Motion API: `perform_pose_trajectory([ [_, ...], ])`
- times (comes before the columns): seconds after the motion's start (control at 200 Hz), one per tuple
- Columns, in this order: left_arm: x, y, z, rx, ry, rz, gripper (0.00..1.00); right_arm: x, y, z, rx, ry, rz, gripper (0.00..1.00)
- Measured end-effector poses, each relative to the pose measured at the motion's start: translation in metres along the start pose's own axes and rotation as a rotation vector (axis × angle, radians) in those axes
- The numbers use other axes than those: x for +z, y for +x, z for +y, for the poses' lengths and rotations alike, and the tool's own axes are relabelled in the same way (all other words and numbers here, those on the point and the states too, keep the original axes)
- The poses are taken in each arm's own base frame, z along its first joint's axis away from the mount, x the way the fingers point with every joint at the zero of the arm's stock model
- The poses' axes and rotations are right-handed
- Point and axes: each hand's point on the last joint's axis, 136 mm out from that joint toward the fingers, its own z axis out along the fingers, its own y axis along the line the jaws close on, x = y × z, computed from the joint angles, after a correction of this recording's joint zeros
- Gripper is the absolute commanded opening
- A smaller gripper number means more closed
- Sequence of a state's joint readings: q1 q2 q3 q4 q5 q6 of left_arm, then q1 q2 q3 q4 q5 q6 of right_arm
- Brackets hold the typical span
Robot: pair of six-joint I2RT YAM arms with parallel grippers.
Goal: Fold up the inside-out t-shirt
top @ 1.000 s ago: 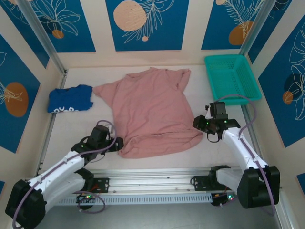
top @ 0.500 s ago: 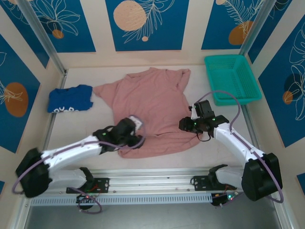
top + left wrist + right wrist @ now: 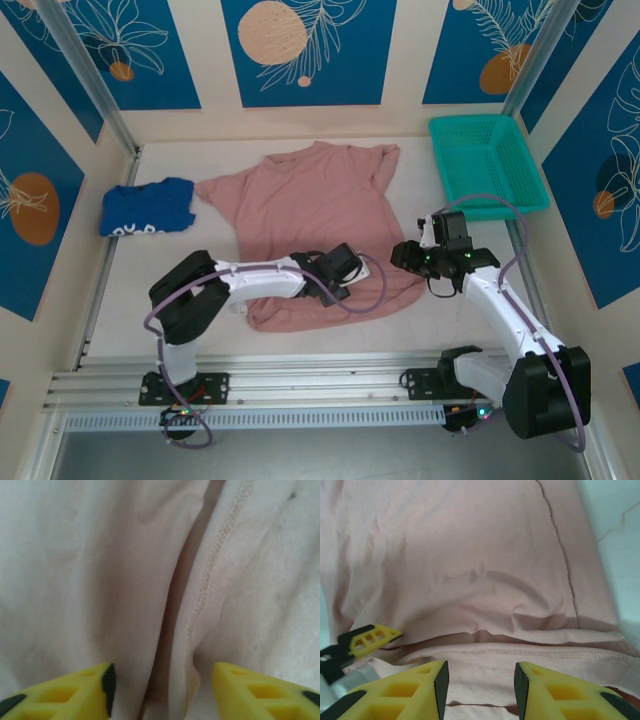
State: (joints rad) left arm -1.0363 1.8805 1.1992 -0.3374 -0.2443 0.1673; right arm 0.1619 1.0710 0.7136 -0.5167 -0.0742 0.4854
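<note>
Shirt first: your inside-out t-shirt (image 3: 310, 215) lies spread across the middle of the table (image 3: 150, 275), with its hem toward 6 o'clock. Your left gripper (image 3: 335, 283) sits on the hem at about 6 o'clock of the shirt, its arm reaching across from 8 o'clock. From its wrist you see the yellow fingers (image 3: 80, 692) partly parted, astride a raised fold with a stitched seam; the cloth runs between them, but you cannot tell whether they pinch it. Your right gripper (image 3: 408, 258) is at the shirt's 4 o'clock corner, jaws about half open over the stitched hem band and closed on nothing. A blue garment (image 3: 147, 208) lies close beside the shirt at 9 o'clock and a teal basket (image 3: 485, 165) at 2 o'clock.
</note>
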Motion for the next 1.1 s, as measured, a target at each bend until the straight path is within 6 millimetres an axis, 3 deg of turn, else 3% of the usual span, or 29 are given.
perform_pose_trajectory([
  [0.165, 0.003, 0.002, 0.002, 0.016, 0.003, 0.026, 0.10, -0.002, 0.001, -0.001, 0.006, -0.010, -0.001, 0.42],
  [0.255, 0.003, 0.004, 0.004, 0.013, 0.009, 0.033, 0.00, -0.006, 0.002, 0.004, -0.011, -0.035, -0.011, 0.44],
  [0.315, 0.002, 0.004, 0.006, -0.011, 0.022, 0.030, 0.00, -0.012, 0.004, 0.012, -0.050, -0.070, -0.035, 0.48],
  [0.41, -0.011, -0.003, 0.015, -0.074, 0.058, -0.011, 0.00, -0.021, 0.015, 0.038, -0.155, -0.165, -0.079, 0.64],
  [0.53, -0.046, -0.020, 0.040, -0.203, 0.114, -0.124, 0.00, -0.020, 0.051, 0.080, -0.355, -0.315, -0.103, 0.65],
  [0.65, -0.083, -0.034, 0.069, -0.344, 0.180, -0.241, 0.00, 0.004, 0.097, 0.109, -0.570, -0.404, -0.106, 0.56],
  [0.78, -0.108, -0.048, 0.089, -0.429, 0.246, -0.319, 0.00, 0.046, 0.123, 0.115, -0.755, -0.381, -0.135, 0.51],
  [0.945, -0.124, -0.052, 0.088, -0.449, 0.310, -0.325, 0.00, 0.091, 0.116, 0.125, -0.874, -0.297, -0.220, 0.41],
  [1.1, -0.134, -0.052, 0.084, -0.452, 0.347, -0.312, 0.00, 0.114, 0.100, 0.138, -0.925, -0.236, -0.316, 0.34],
])
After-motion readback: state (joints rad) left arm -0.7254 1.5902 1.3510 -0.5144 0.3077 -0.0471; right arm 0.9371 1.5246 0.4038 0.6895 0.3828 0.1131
